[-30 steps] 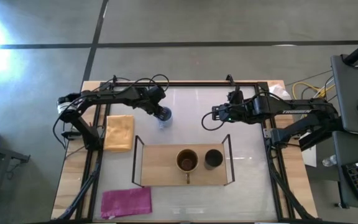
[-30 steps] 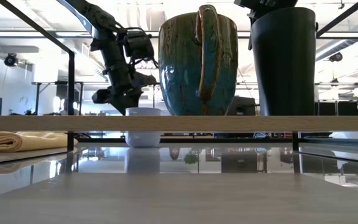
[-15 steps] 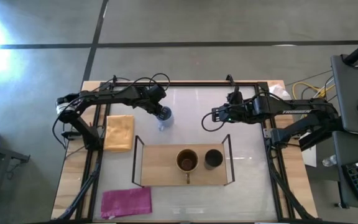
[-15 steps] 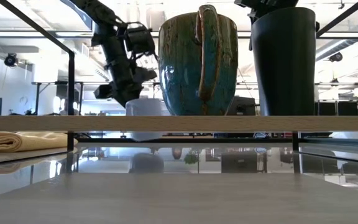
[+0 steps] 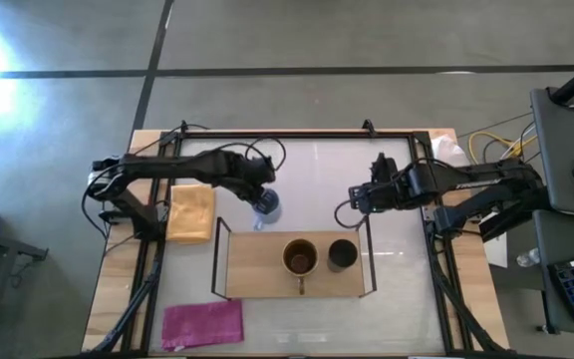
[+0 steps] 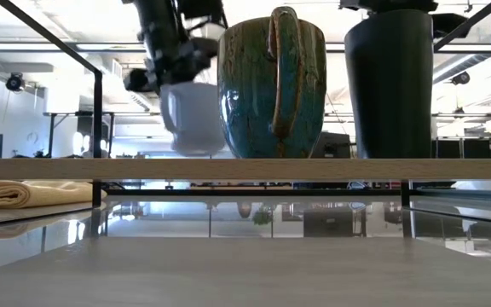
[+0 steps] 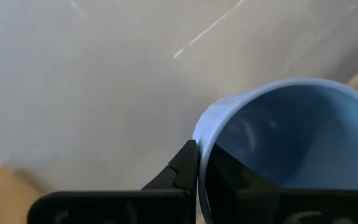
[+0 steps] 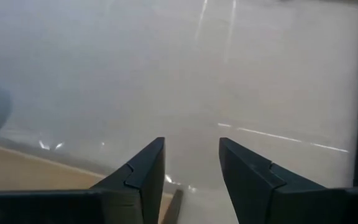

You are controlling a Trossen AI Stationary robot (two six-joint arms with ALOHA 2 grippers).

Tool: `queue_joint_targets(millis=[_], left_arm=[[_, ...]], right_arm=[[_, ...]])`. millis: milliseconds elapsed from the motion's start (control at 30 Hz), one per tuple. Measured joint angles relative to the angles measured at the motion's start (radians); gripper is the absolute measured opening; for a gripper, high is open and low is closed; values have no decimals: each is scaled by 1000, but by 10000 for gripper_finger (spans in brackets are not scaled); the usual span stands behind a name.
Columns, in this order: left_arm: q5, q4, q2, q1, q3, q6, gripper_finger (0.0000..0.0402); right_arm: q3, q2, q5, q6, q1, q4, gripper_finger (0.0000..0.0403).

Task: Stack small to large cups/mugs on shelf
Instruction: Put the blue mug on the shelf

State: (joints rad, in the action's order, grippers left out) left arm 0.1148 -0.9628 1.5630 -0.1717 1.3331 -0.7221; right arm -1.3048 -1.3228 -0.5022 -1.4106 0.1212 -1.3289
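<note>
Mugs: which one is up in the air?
The light blue mug, held by its rim in the left gripper, hangs clear of the table. The brown mug and black mug stand on the shelf.

White brand lettering on the right arm — no other readable labels, brands, numbers or signs anywhere.

Left arm stretched from the table's left edge toward the middle, left gripper (image 5: 263, 197) pinched on the rim of the light blue mug (image 5: 266, 208), one finger (image 7: 182, 176) outside the wall and the other inside (seen best from the wrist), mug held clear of the table in the low view (image 6: 192, 118). Right arm reaching in from the right edge, right gripper (image 5: 355, 202) hanging above the table with fingers (image 8: 143, 168) parted, gripping nothing.
</note>
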Motion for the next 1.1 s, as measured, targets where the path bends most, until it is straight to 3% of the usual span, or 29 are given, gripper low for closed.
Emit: queue_joint_targets(millis=[367,700,1100], left_arm=[[56,-83,-84,222,1,-324,0],[215,-158,-76,465,-3,-846,0],[207,-219,-76,474,42,-863,0]], right_arm=[[0,2,-79,-157,121,-149,124],[6,126,-130,106,217,-155,116],[61,339,-182,75,254,-155,116]])
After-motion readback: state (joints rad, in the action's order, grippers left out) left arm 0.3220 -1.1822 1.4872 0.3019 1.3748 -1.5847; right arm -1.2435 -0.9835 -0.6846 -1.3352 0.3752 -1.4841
